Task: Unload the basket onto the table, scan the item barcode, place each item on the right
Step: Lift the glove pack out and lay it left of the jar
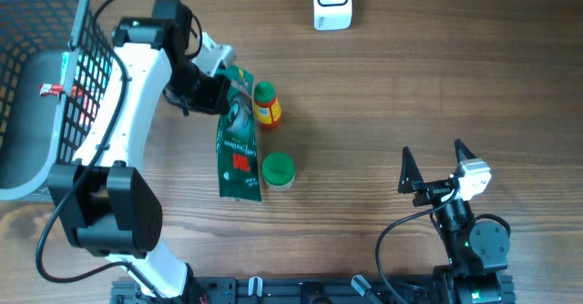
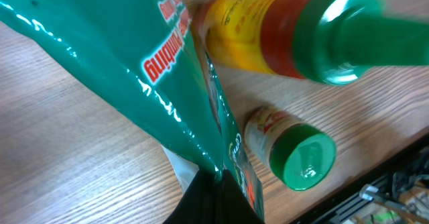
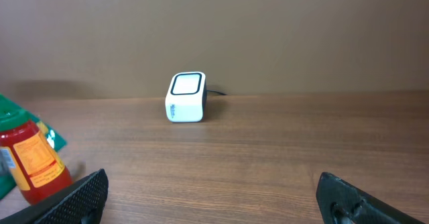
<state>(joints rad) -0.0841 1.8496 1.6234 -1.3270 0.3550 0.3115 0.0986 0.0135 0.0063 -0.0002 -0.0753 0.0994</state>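
Left pincer (image 1: 221, 93) clamped on pouch (image 1: 239, 154) upper end; remainder is held up off table (image 1: 383, 86), just beside bottle (image 1: 266, 105), jar (image 1: 278, 169). Right pincer (image 1: 433, 165) wide open, idle. Risk: glossy film slips during lift; moving pouch knocks bottle; barcode faces away from scanner (image 1: 332, 2).

**Scanner at the far side of the bench, hand spread wide**

A small white scanner (image 3: 185, 97) with a dark-framed face stands on the wooden bench (image 3: 281, 143), near the brown wall (image 3: 268, 29). A thin dark cable (image 3: 216, 92) trails behind it. At the left edge, a red sauce bottle (image 3: 30, 160) with a yellow label sits before what looks like a green packet (image 3: 17, 111), mostly cropped. The right hand (image 3: 211, 178) has its black fingers (image 3: 77, 197) spread wide at the lower corners.
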